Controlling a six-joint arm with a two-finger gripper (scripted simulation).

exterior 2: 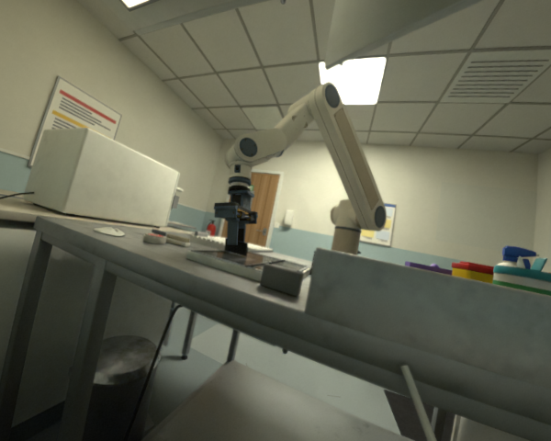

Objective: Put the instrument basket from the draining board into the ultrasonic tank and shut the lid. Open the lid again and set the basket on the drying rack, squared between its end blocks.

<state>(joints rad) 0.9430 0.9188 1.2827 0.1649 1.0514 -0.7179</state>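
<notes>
In the middle of the steel table lies the flat drying rack [240,263], with a grey end block [281,279] at its near end. The low, dark instrument basket [245,257] lies on the rack, though the low camera angle hides how squarely it sits. The grey ultrasonic tank [432,308] stands large in the foreground on the right, and its top is out of sight. The arm reaches down from its base behind the tank, and my gripper [236,248] stands upright over the basket. The gripper is open and holds nothing.
Behind the rack stands a large white box-shaped unit [102,178] on the left bench, with a small disc [109,231] and a tape roll [155,238] in front of it. Coloured boxes and a spray bottle [520,270] stand beyond the tank on the right.
</notes>
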